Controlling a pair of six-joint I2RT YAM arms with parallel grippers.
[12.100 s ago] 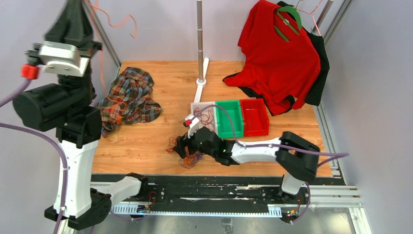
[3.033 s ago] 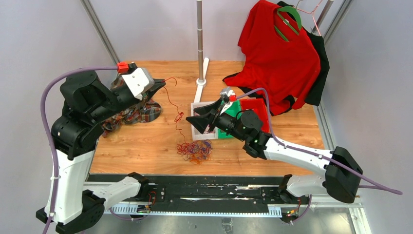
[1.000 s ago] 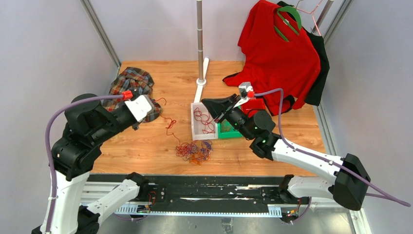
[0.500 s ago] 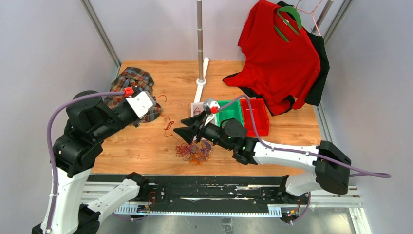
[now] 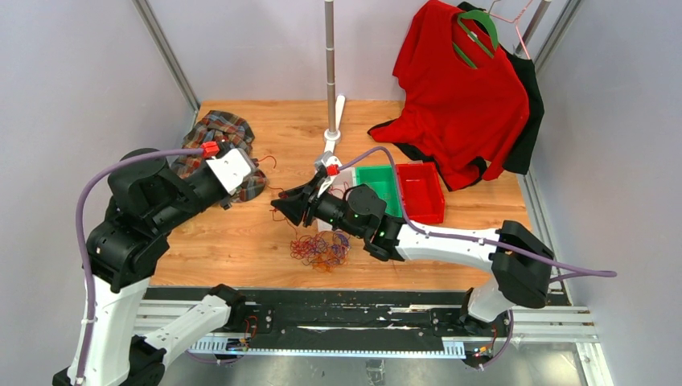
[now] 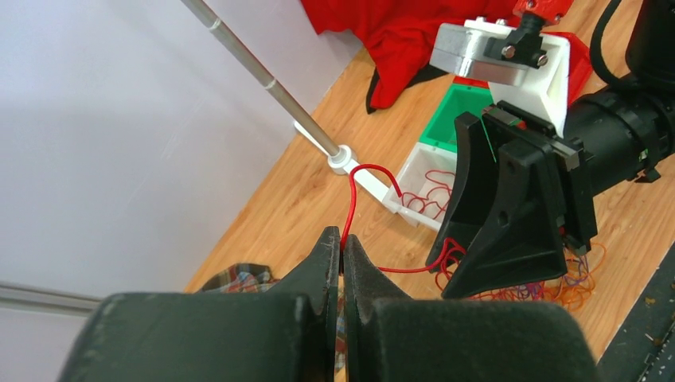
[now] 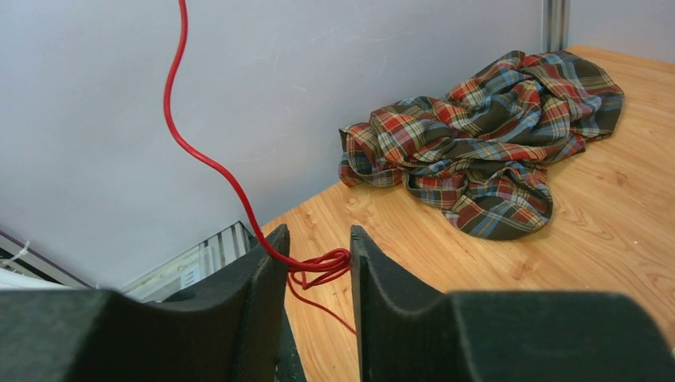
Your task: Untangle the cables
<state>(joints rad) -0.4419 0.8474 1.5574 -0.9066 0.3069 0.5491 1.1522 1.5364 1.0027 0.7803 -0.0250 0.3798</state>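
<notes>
Evidently light, limp and springy, the cables lie heaped on the desk. Left claw is clamped on 1 red strand; right claw stands half-open around it, so gripping near the heap seems best.

wood-grain table, matt plaid cloth (woven), smooth red cable
</notes>
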